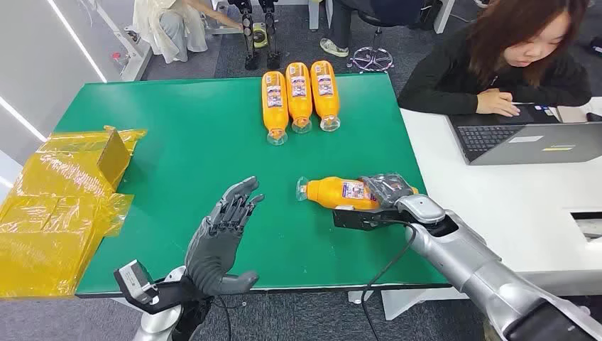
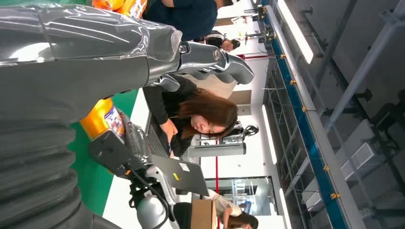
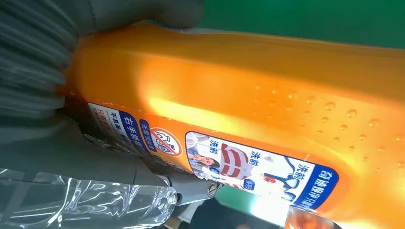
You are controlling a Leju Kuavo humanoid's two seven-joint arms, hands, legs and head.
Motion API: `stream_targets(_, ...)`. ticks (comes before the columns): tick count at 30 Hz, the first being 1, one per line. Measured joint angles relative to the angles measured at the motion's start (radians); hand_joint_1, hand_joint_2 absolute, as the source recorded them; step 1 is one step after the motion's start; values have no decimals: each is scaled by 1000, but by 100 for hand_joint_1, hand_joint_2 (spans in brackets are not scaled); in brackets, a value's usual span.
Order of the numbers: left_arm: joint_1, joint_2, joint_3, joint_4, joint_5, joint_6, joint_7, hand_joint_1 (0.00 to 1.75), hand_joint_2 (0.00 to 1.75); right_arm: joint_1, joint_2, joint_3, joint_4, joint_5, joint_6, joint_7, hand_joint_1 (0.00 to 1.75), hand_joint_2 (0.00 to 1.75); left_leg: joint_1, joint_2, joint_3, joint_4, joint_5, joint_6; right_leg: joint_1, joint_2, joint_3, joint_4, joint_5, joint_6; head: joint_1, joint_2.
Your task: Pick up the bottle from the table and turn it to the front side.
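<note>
An orange bottle (image 1: 339,192) with a clear cap lies on its side on the green table (image 1: 192,163), cap pointing left. My right hand (image 1: 387,190) grips its base end from the right; its label (image 3: 260,168) and orange body (image 3: 248,81) sit close up in the right wrist view. Left of the bottle, my left hand (image 1: 226,231) hovers over the table's front part with its fingers spread and nothing in it. The left wrist view catches the same bottle (image 2: 101,118) past the left hand (image 2: 119,52).
Three more orange bottles (image 1: 299,99) lie side by side at the table's far edge. Yellow plastic-wrapped packs (image 1: 60,206) fill the left end. A person (image 1: 507,53) works at a laptop (image 1: 529,138) on the white desk to the right. Another person (image 1: 170,25) crouches behind.
</note>
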Motion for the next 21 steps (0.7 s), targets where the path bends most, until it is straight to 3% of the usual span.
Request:
stream_targets(9, 24, 0, 17, -25, -14, 3, 0, 0, 175, 1, 8, -29, -36, 30, 0, -5, 175, 175, 0, 0, -1, 0, 0, 0, 0, 0, 0, 0, 0, 0, 0, 0)
stream_targets(15, 38, 0, 28, -38, -25, 2, 0, 0, 175, 18, 11, -81, -113, 85, -100, 41, 175, 175, 0, 0, -1, 0, 0, 0, 0, 0, -1, 0, 0, 0, 0, 0)
stream_targets(21, 38, -2, 37, -39, -29, 3, 0, 0, 175, 47, 11, -128, -204, 115, -122, 63, 175, 175, 0, 0, -1, 0, 0, 0, 0, 0, -1, 0, 0, 0, 0, 0)
